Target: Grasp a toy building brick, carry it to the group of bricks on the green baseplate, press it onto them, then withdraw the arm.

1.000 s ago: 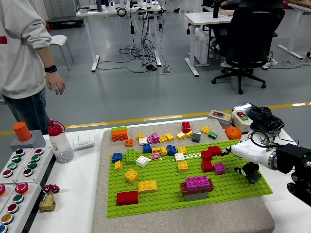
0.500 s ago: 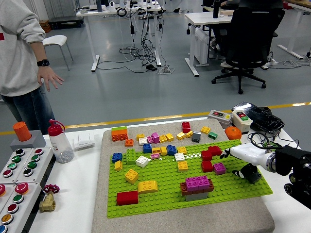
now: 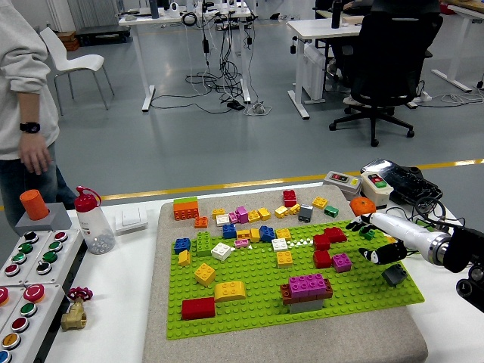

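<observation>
The green baseplate [image 3: 257,306] lies on a grey mat and carries many loose bricks. Near its front stands a stacked group, magenta bricks on a grey and brown base [image 3: 306,290]. Several red bricks [image 3: 327,239] and a small magenta brick [image 3: 342,262] sit towards the right. My right hand [image 3: 376,246], white with black fingers [image 3: 375,256], hovers over the baseplate's right edge, just right of those bricks. It is open, fingers spread, holding nothing. No left arm shows.
An orange ball [image 3: 362,206] and two button boxes [image 3: 355,183] sit behind my right hand. At the left are a red-capped bottle [image 3: 94,221], a button panel [image 3: 26,261] and a brass valve [image 3: 73,314]. A person stands far left, hand [image 3: 34,157] hanging down.
My right hand has drawn back to the right and risen a little, with its fingers spreading wider. The person has stepped left and lowered the arm.
</observation>
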Robot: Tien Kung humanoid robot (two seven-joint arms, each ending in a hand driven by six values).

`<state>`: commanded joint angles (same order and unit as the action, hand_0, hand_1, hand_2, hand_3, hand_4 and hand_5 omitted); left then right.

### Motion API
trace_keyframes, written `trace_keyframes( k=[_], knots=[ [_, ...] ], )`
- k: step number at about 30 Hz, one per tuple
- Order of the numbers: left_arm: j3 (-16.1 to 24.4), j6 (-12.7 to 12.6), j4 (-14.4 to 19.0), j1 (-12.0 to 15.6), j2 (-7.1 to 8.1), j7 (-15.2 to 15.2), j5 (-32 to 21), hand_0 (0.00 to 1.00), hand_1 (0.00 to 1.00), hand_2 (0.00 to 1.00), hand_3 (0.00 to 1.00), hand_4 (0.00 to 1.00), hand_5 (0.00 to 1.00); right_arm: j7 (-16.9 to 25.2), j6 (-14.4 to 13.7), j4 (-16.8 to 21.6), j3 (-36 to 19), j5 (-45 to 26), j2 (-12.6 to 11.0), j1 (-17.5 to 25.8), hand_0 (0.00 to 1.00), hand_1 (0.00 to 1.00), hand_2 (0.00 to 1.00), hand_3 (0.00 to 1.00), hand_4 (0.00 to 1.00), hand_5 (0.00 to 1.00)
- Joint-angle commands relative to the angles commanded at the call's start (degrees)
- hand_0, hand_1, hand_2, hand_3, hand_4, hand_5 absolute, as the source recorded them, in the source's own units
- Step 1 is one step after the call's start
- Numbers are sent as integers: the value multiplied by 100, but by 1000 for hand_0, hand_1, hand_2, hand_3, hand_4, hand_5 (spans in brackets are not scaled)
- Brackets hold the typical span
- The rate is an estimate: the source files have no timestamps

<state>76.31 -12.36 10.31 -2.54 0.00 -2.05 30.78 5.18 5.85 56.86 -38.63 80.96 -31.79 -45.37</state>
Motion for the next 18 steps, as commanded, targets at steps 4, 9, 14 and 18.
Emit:
trace_keyframes(
  k=[4,9,14,18],
  knots=[
    [17,-1,0,-1,0,-4,17,722,738,815,700,478,998,-378,-8,518,-589,-801,15,397,842,796,836,806,527,98],
    [19,3,0,-4,0,4,6,721,738,815,700,477,998,-679,-246,1149,-1337,-1853,132,855,873,846,878,864,500,297],
    [6,10,0,9,0,1,13,722,738,815,701,477,998,-1105,-240,1461,-2109,-2945,410,1265,881,851,890,875,523,367],
    [-3,16,0,13,0,6,3,722,739,816,702,477,998,-1161,-197,1533,-2666,-3820,575,1503,885,861,888,870,544,495]
  ],
)
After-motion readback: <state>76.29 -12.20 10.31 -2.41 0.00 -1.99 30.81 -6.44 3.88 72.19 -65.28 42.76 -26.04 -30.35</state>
